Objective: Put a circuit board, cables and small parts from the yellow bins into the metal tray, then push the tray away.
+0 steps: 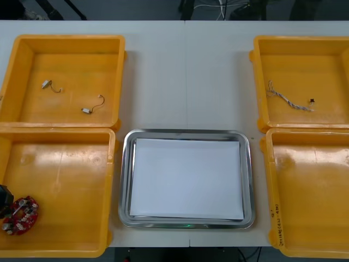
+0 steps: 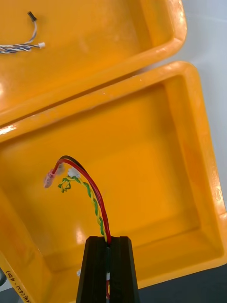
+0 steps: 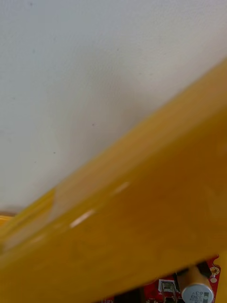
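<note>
Cable [image 2: 96,202] within right tool [image 2: 108,242]

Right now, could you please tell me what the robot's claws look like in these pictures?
The right claw, over the near right yellow bin, has two matte black fingers, blocky and flat-sided with bevelled tops. Of the left claw, a dark rounded piece shows at the near left yellow bin's outer edge.
</note>
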{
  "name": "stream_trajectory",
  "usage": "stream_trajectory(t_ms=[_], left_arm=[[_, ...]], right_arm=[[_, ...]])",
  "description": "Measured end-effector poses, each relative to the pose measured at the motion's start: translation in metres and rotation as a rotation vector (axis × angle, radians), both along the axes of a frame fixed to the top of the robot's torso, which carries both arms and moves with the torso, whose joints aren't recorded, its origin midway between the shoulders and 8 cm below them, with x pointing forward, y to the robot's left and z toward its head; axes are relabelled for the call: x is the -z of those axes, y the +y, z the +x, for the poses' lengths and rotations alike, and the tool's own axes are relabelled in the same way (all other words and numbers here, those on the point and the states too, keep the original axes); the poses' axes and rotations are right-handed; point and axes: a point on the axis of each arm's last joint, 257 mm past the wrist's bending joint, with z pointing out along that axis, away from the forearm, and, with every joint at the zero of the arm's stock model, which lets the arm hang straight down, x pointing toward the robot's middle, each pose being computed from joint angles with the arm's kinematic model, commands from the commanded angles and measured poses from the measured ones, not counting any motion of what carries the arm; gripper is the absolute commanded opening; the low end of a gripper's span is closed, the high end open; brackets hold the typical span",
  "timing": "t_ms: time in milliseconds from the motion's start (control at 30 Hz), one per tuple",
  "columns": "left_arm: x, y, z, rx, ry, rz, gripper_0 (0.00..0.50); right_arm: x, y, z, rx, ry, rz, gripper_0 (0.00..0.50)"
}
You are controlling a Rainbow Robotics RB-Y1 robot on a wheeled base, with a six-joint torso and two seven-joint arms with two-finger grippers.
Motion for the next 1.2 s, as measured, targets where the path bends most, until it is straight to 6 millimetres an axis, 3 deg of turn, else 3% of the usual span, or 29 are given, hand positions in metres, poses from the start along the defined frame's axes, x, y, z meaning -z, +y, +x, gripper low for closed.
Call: stream_trajectory(t_ms=[467, 700, 933, 1200], left_arm=[[-0.019, -0.016, 0.001, 0.052, 0.032, -0.009, 0.0], [-0.036, -0.011, 0.003, 0.084, 0.027, 0.033, 0.0], [-0.067, -0.003, 0.01, 0.132, 0.032, 0.103, 0.0], [-0.109, -0.006, 0.032, 0.187, 0.009, 0.148, 0.0]], right_arm=[[-0.017, 0.041, 0.027, -0.205, -0.032, -0.041, 0.0], [-0.017, 0.055, 0.031, -0.394, -0.028, -0.114, 0.0], [-0.011, 0.073, 0.031, -0.505, -0.01, -0.147, 0.0], [-0.008, 0.111, 0.033, -0.684, 0.002, -0.212, 0.0]])
